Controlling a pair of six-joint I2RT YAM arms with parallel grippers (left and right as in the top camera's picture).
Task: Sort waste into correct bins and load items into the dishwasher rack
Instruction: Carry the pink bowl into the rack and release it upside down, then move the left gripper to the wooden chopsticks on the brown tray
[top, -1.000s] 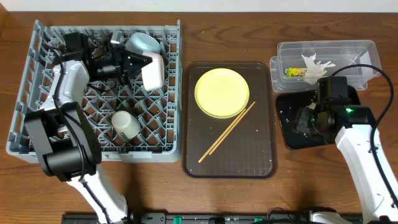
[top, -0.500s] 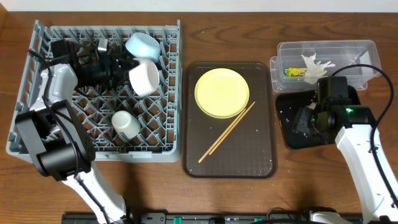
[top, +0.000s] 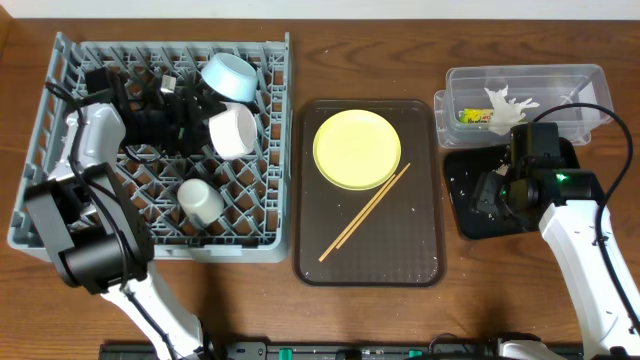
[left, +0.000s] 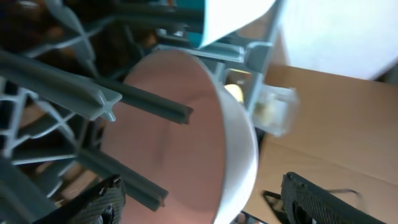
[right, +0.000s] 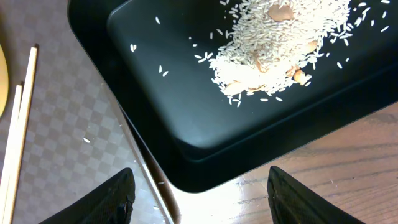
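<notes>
The left claw (left: 212, 200) sat inside the dishwasher rack (top: 283, 170) with its jaws spread wide. The white bowl (left: 186, 137) stood on edge among the pegs (left: 93, 99) directly ahead, its rim running down between the fingers (left: 102, 202), and no pad visibly pressed on it. The light blue bowl (top: 228, 75) was just beyond the white one, and the small white cup (top: 200, 198) lay off to the claw's side, nearer the arm's base.

The main risk there was in pulling back. A finger catching the rim could have dragged the bowl off its pegs. It might then have tipped flat or knocked into the blue bowl.

The right claw (right: 211, 196) was also open and empty, poised over the near edge of the black tray (right: 186, 137). The food scraps (right: 273, 43), a mound of rice-like grains with beige bits, lay ahead of it. Dropping onto that edge could have tilted the shallow tray and spilled the heap. Stray grains already dotted the brown serving tray (right: 74, 124).

The wooden chopsticks (top: 365, 212) and yellow plate (top: 357, 148) lay well to that claw's side, toward the other arm, not yet loaded. Both lay flat on the serving tray. I judged that the fingers would probably skid off the thin sticks or push the plate along without lifting it.

The tissue (top: 510, 103) and snack wrapper (top: 475, 116) sat in the clear tub (top: 560, 75), beyond the right claw.
</notes>
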